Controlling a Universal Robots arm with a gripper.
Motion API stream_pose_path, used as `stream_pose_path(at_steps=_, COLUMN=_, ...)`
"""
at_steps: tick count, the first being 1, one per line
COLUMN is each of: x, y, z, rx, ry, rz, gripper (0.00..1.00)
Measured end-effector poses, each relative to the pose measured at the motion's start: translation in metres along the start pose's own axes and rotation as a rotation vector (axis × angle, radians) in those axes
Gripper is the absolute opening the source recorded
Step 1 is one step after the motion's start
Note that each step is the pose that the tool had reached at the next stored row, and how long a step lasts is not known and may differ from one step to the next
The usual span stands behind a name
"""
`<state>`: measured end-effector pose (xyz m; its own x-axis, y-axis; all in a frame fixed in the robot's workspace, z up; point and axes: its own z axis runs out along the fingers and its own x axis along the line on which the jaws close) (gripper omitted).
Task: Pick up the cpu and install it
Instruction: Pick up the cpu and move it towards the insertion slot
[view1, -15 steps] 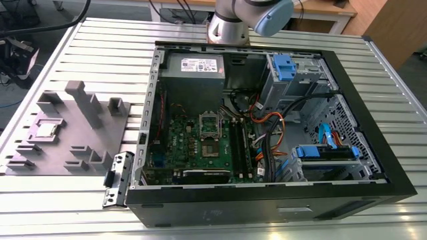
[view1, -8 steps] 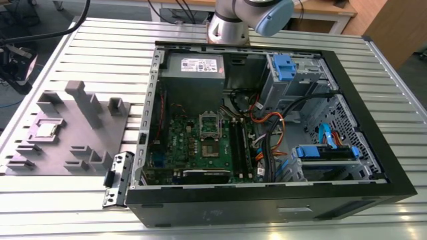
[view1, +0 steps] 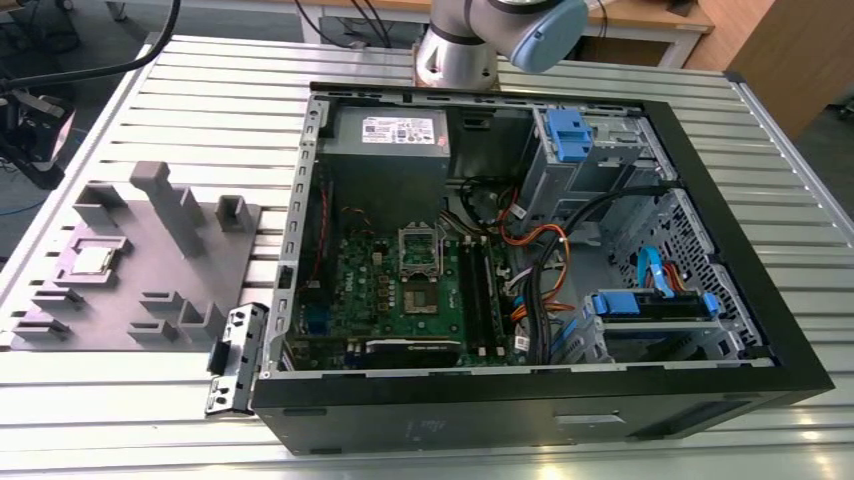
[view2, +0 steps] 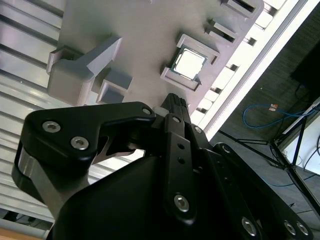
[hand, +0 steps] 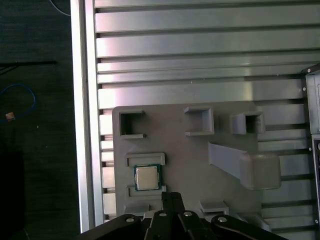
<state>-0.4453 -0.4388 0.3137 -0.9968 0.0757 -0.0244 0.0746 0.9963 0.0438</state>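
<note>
Approach step, I judge: the fingers, pressed together and empty, hover well above the cpu in its holder; grasping would need them spread.

A slatted metal table bears an open computer case; beside the case, toward the exterior view's left, lie a grey fixture plate and a bracket.

table: slatted aluminium | floor: dark | behind: wooden furniture

Probably lab, slotted bench, open PC
</note>
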Motion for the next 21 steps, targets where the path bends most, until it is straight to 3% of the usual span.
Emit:
stream_pose_path(at_steps=8, x=0.0043, y=-0.0004, z=0.002, rx=-0.0001, ry=-0.0003, rz=0.0, gripper=0.11)
stream_pose_path(at_steps=14, x=0.0105, y=-0.0011, z=0.008, rx=-0.0002, ry=-0.0006, rz=0.0, gripper=0.11)
stream_pose_path(at_steps=21, x=0.011, y=-0.0012, z=0.0086, rx=0.0, ry=-0.0003, rz=0.0, gripper=0.11)
